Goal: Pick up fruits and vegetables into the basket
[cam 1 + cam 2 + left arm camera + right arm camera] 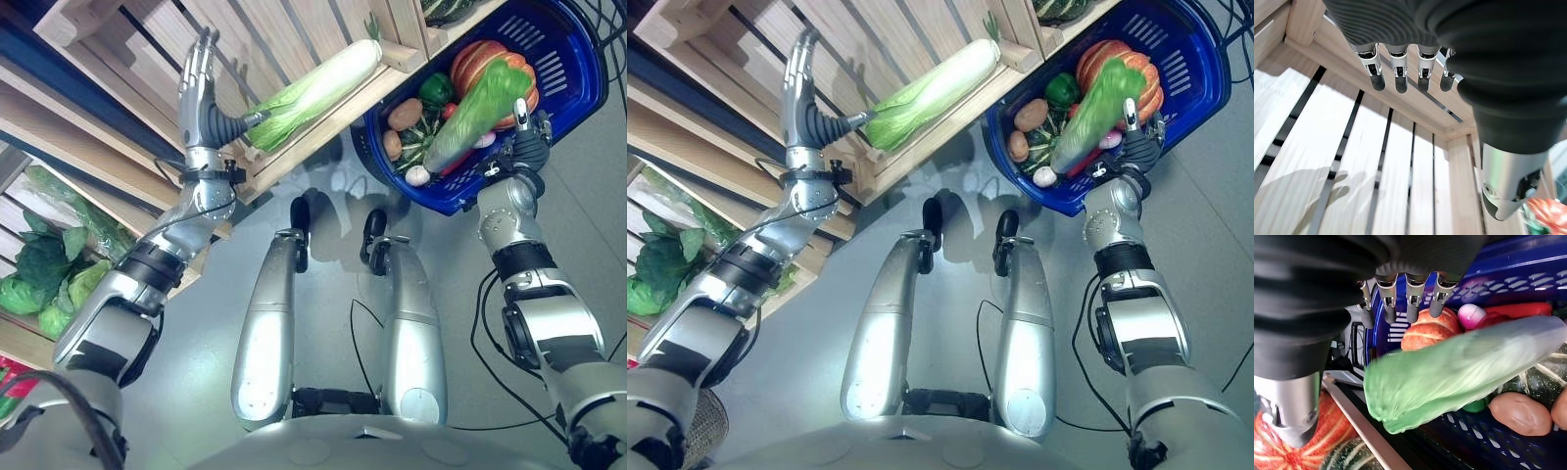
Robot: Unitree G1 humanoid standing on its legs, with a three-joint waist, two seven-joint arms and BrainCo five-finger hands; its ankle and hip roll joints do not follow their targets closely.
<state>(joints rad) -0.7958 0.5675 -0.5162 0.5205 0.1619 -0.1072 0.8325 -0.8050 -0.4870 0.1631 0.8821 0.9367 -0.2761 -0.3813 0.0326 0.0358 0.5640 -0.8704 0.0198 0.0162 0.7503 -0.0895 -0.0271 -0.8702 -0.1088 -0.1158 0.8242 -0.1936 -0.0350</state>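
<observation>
I've got the L hand (199,83) raised up vs the slatted wooden crate (1352,161), fingers (1399,81) straight and spread slightly apart, holding nothing; the wrist cam shows the tips hanging clear of the slats. Just beside that hand, a napa cabbage (313,88) lies on the crate's front ledge, white stalk end pointing toward the basket, green leafy end nearest the L wrist, not touching the fingers as far as I can tell.

R hand (529,132) sits at the near rim of the blue plastic basket (578,69). R wrist cam shows its fingers (1413,303) straight and relaxed, side by side, not curled round anything. A second napa cabbage (1459,367) is above the load in the basket, leafy end toward the R hand, just let go and still dropping onto the other produce. Can't tell if the hand is still touching it.

Under and around that cabbage in the basket: an orange pumpkin (475,59), a green bell pepper (436,90), two brown potatoes (404,114), a dark green striped squash (421,142), a small white-pink bulb (418,175), prob. onion or garlic, plus sth red I can't ID.

Lower shelf on the L side holds leafy green cabbages (39,279). Another dark striped squash (446,8) sits in the crate next to the basket.
</observation>
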